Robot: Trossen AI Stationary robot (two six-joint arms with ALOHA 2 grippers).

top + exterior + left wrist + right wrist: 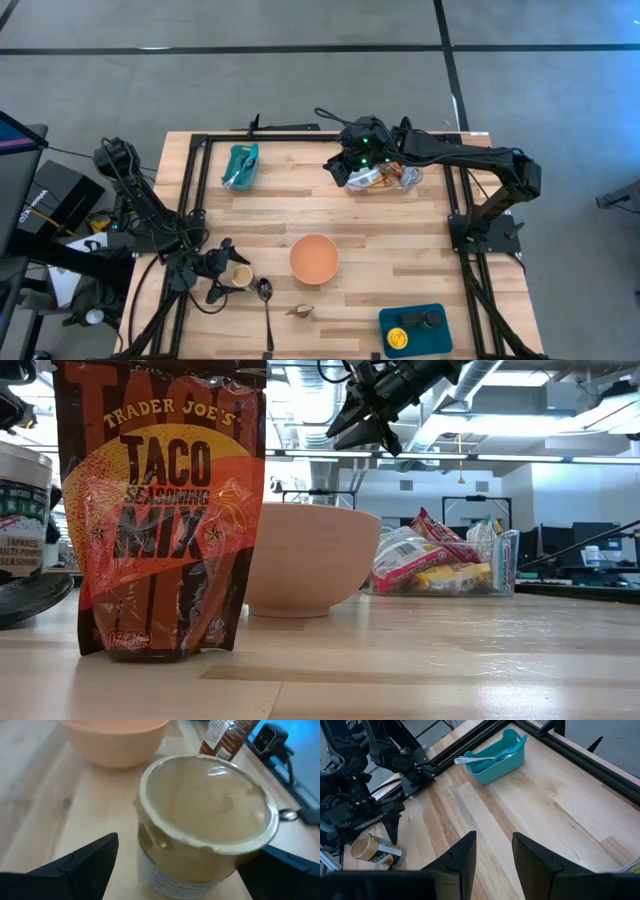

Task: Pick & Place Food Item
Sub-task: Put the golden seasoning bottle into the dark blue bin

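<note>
Pouch (165, 510) reads "Trader Joe's Taco Seasoning Mix" — upright.

Bowl (315, 258) at table (330, 205) centre; cup (240, 276) to its left (between left gripper's (222, 270) fingers); snack bin (385, 180) behind, under right gripper (345, 170).

Grey concrete floor (300, 90), wooden table (400, 215), ceiling strip lights (560, 457)

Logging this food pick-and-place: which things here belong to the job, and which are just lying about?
Job:
- foil-lidded cup, between the open left claw
- peach bowl
- clear snack bin, under the right claw

Lying about:
- teal caddy
- spoon
- taco seasoning packet
- blue tray
</note>
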